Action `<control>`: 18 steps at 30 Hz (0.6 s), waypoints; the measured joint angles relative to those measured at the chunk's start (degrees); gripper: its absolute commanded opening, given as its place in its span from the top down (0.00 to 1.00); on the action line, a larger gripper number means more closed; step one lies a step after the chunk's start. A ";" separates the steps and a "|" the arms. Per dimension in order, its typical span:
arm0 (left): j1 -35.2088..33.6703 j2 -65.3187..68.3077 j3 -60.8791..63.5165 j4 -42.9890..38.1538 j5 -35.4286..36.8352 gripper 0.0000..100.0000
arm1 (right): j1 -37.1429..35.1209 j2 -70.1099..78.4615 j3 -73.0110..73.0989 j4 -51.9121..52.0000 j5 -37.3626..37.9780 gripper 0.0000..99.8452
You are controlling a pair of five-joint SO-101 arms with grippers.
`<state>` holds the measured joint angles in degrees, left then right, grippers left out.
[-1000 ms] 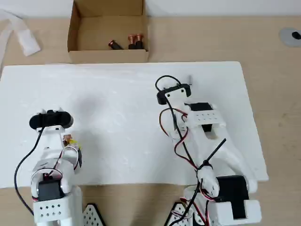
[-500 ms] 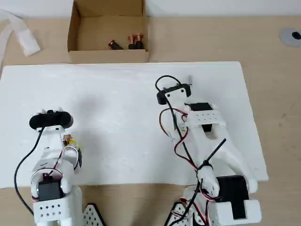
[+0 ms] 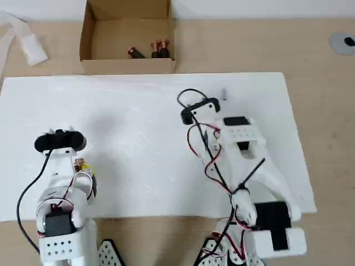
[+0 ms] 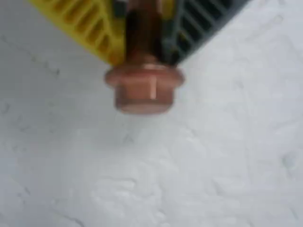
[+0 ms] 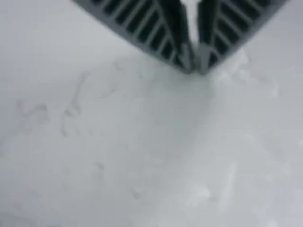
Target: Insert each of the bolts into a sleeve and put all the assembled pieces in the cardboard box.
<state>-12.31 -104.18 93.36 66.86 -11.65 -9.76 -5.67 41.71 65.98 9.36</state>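
In the left wrist view my left gripper (image 4: 144,59), with one yellow and one grey finger, is shut on the shank of a copper bolt (image 4: 144,92); its hexagonal head pokes out just above the white mat. From above, that bolt (image 3: 80,164) shows beside the left arm at the mat's near left. My right gripper (image 5: 195,66) is shut with nothing in it, its tips close over the mat; in the high view its tip (image 3: 223,95) sits right of centre. The cardboard box (image 3: 86,41) stands beyond the mat's far edge, with a few assembled copper and dark pieces (image 3: 150,51) inside.
A white foam mat (image 3: 138,127) covers most of the wooden table. A white strip of material (image 3: 30,47) lies left of the box, and a grey disc (image 3: 341,42) sits at the far right corner.
The right arm has swung slightly to the left over the mat. The left arm and its bolt have stayed put.
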 measured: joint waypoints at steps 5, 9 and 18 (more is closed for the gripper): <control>0.00 0.00 0.00 0.00 0.00 0.99 | -0.35 0.97 -14.86 9.41 0.09 0.99; 0.00 0.00 0.00 0.00 0.00 0.99 | -0.26 0.97 -30.07 18.73 0.00 0.99; 0.00 0.00 0.00 0.00 0.00 0.99 | -0.26 1.67 -45.10 26.81 21.71 0.90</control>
<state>-12.31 -104.18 93.36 66.86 -11.65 -10.02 -4.00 -3.38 92.79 31.08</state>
